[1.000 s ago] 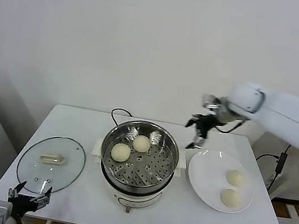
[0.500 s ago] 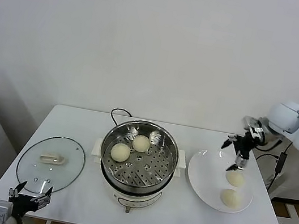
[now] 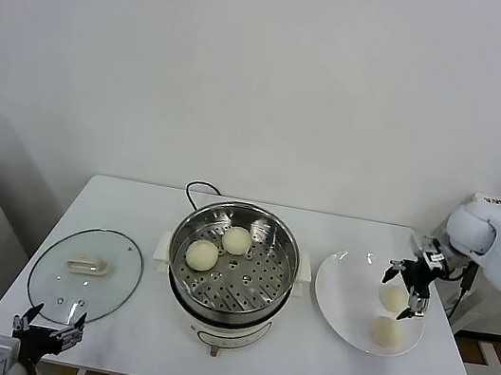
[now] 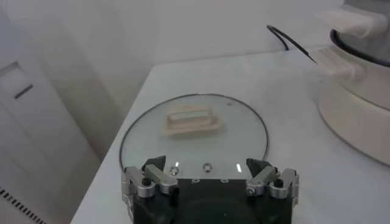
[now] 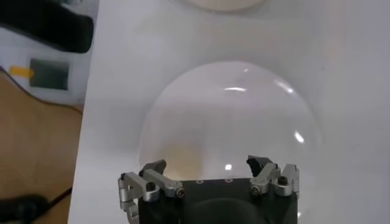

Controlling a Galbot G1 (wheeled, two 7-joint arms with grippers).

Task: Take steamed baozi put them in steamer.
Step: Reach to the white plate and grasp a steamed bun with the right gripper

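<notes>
The steamer [image 3: 229, 285] stands mid-table with two baozi on its perforated tray, one at the front left [image 3: 202, 254] and one behind it [image 3: 237, 239]. Two more baozi lie on the white plate [image 3: 344, 290]: a farther one [image 3: 391, 298] and a nearer one [image 3: 386, 332]. My right gripper [image 3: 407, 289] is open and well above the plate, its fingers higher than the baozi. In the right wrist view the open gripper [image 5: 207, 173] hangs over the plate [image 5: 231, 109], with a faint cream patch between the fingers. My left gripper [image 3: 47, 327] is open and parked at the table's front left corner.
The glass lid [image 3: 87, 268] with its white handle lies flat left of the steamer; it also shows in the left wrist view [image 4: 195, 131] just beyond the left gripper [image 4: 204, 165]. The steamer's black cord [image 3: 197, 188] runs behind the pot. The table's right edge is near the plate.
My right gripper has moved right from beside the steamer's far right rim to the plate and lowered, but is still above the baozi. The left arm has not moved.
</notes>
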